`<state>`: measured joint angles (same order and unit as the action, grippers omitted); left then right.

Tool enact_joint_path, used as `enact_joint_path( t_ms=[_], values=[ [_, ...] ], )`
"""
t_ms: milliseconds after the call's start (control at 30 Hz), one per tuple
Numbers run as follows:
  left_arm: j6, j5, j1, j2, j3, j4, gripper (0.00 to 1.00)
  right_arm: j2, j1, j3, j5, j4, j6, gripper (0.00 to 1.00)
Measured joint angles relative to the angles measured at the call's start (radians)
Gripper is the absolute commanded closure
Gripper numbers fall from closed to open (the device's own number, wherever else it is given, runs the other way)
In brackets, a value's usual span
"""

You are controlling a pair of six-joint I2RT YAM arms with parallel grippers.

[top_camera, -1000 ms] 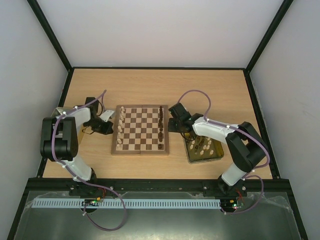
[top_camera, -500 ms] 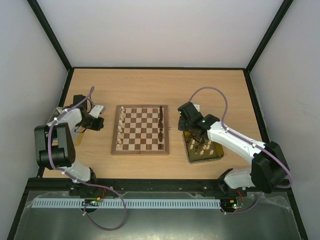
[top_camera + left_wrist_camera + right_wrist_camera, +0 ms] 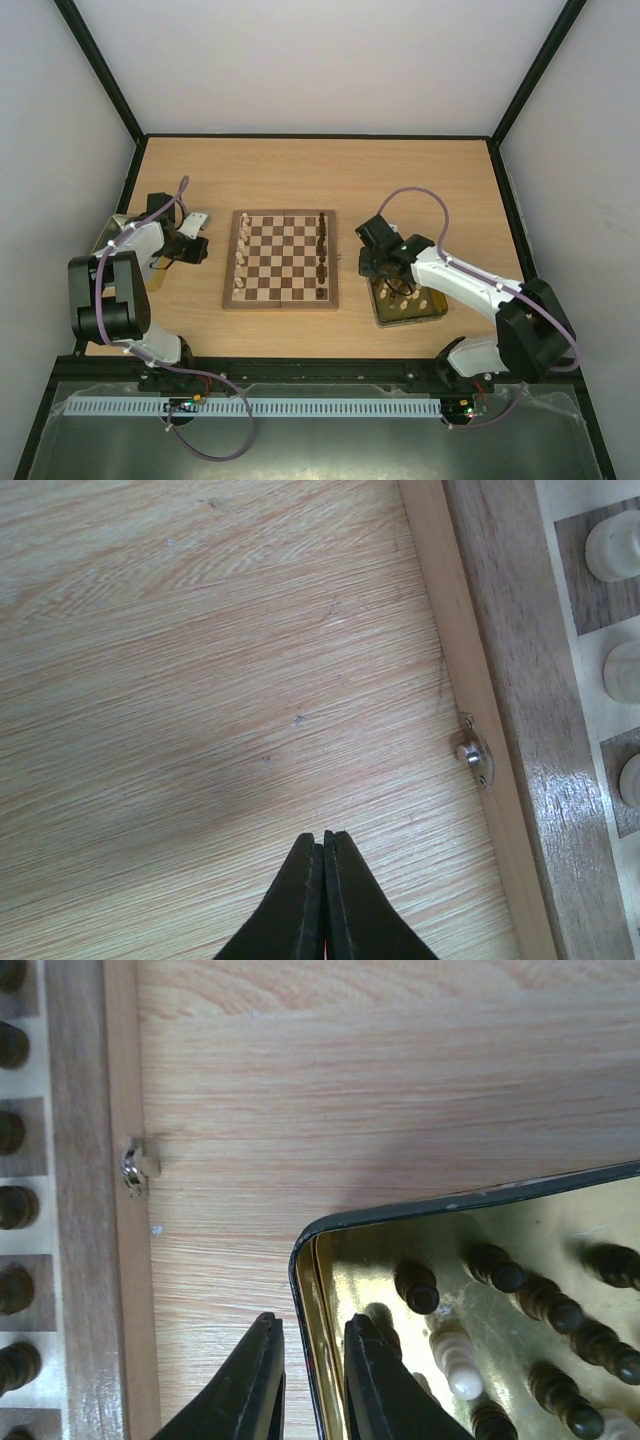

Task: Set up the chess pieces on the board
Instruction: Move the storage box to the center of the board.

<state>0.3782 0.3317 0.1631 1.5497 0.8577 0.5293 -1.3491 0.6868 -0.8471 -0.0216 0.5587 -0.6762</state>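
Pick step: right tool (image 3: 313, 1322), slightly parted and empty, is hovering at the gold tray (image 3: 350, 1265) corner holding loose chess pieces (image 3: 455, 1355) beside the board (image 3: 280, 262), probably about to grip the tray's rim, while left tool (image 3: 322, 836) is idling clenched, empty, over the surface (image 3: 150, 680).

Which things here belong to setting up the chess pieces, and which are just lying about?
Job: chessboard; cream pieces along its left edge; dark pieces along its right edge; gold tray of loose pieces under the right gripper.
Lying about: tin at far left, mostly hidden, contents unseen.
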Motion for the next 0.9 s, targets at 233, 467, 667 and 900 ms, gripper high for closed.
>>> enact_joint_path(
  t_ms=[233, 467, 667, 900],
  values=[
    [-0.008, 0.001, 0.000, 0.000, 0.000, -0.002, 0.98, -0.089, 0.000, 0.007, 0.037, -0.037, 0.004, 0.88],
    [-0.021, 0.009, 0.000, 0.000, -0.001, -0.018, 0.98, -0.160, 0.000, -0.027, 0.049, -0.066, 0.010, 0.89],
    [-0.027, 0.009, 0.000, 0.000, 0.000, -0.027, 0.98, -0.238, 0.000, -0.093, 0.068, -0.093, 0.015, 0.90],
    [-0.034, 0.012, 0.001, 0.000, -0.002, -0.050, 0.98, -0.307, 0.000, -0.157, 0.077, -0.119, 0.015, 0.90]
  ],
)
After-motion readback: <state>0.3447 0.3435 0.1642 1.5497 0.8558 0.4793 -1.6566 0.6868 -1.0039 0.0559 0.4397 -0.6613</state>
